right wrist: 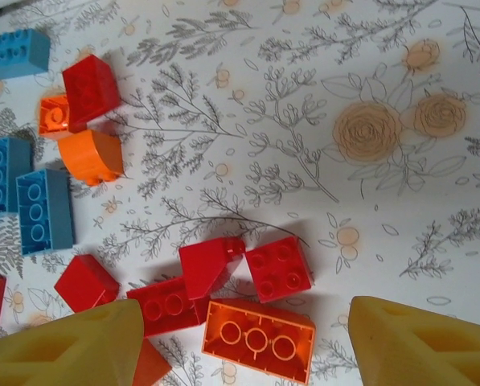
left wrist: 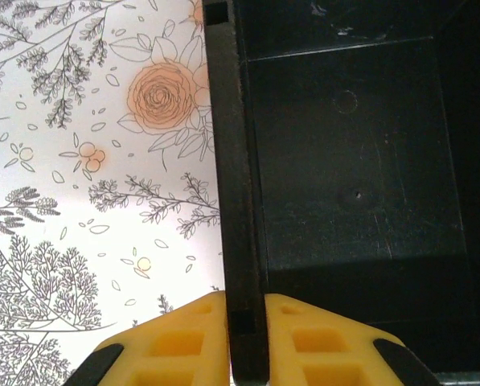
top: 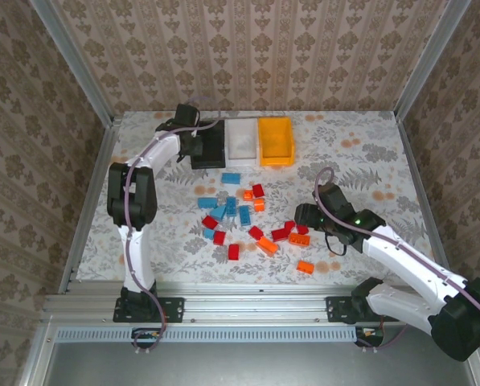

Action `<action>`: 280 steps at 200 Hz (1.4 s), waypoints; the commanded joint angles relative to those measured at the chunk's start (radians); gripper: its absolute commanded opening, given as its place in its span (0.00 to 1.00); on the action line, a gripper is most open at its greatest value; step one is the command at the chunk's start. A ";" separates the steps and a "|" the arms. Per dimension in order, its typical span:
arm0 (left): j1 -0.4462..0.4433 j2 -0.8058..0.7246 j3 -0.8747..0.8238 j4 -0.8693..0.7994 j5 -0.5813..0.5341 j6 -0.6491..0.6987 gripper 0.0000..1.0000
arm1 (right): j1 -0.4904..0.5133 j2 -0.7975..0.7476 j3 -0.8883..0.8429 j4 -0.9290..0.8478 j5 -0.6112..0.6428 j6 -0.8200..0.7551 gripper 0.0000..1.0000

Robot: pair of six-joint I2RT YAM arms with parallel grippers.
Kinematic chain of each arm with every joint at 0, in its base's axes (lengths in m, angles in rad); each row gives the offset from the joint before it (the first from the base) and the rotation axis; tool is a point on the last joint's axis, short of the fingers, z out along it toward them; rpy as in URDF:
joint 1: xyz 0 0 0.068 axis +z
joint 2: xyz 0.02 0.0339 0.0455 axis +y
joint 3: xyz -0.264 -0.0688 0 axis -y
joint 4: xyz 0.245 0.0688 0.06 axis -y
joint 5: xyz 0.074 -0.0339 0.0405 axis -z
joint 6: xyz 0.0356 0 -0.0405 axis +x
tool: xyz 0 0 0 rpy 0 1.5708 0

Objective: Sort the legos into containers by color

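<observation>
Three containers stand in a row at the back: black (top: pixel 211 147), white (top: pixel 241 140) and orange-yellow (top: pixel 275 141). My left gripper (top: pixel 194 145) is shut on the black container's left wall (left wrist: pixel 235 201), one yellow finger (left wrist: pixel 175 346) outside and the other inside; the black container is empty inside. Red, orange and blue legos (top: pixel 240 217) lie scattered mid-table. My right gripper (top: pixel 304 215) hangs open over their right end. An upside-down orange lego (right wrist: pixel 260 338) lies between its spread fingers (right wrist: pixel 63 346), with red legos (right wrist: pixel 278 268) just beyond.
Blue legos (right wrist: pixel 43 211) and several orange legos (right wrist: pixel 91 154) lie left of the right gripper. A lone orange lego (top: pixel 305 267) sits near the front edge. Patterned walls and metal posts enclose the table (top: pixel 360 153).
</observation>
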 commanded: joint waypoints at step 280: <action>-0.090 -1.020 -1.105 0.304 0.302 -0.422 1.00 | 0.563 0.169 -0.142 -0.150 0.222 0.789 0.74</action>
